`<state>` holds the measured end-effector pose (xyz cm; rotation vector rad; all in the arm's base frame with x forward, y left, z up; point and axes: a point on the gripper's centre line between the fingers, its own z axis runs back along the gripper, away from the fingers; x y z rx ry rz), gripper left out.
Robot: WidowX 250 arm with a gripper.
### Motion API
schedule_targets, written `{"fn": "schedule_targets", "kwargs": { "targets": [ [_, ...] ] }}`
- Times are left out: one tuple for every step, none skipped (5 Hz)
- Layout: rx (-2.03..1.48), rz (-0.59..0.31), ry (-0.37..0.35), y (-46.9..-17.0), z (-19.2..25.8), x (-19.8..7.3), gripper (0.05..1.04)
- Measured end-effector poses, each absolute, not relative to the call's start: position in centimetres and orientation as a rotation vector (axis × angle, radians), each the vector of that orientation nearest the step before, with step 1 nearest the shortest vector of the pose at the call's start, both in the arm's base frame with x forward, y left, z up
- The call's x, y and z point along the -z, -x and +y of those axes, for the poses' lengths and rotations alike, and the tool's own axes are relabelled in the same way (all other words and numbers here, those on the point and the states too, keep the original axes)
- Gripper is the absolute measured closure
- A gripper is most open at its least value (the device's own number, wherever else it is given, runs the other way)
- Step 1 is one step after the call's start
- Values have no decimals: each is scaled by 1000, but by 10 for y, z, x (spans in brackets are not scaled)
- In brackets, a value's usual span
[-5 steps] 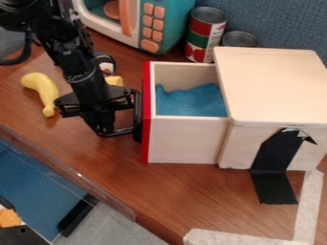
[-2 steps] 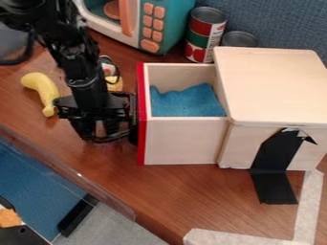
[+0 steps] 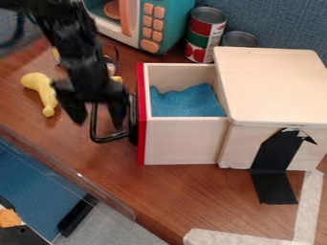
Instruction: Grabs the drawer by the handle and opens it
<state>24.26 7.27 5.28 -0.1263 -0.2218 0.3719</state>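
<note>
Though aslant, arm [image 3: 80,55] downward, jaws apart.

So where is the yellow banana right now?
In the camera view, the banana lies on the table at the left, just left of the robot's hand.

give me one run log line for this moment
drawer: standing open | gripper: at the handle, fingers apart, contact unclear | in drawer: blue material | task: opening looks achieved
</note>
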Motion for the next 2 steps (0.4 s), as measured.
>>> {"fn": "schedule_targets", "kwargs": {
  "targets": [
    [-328, -169, 142, -241, 82, -94, 84],
    [-283, -75, 150, -234, 91, -127, 84]
  ]
}}
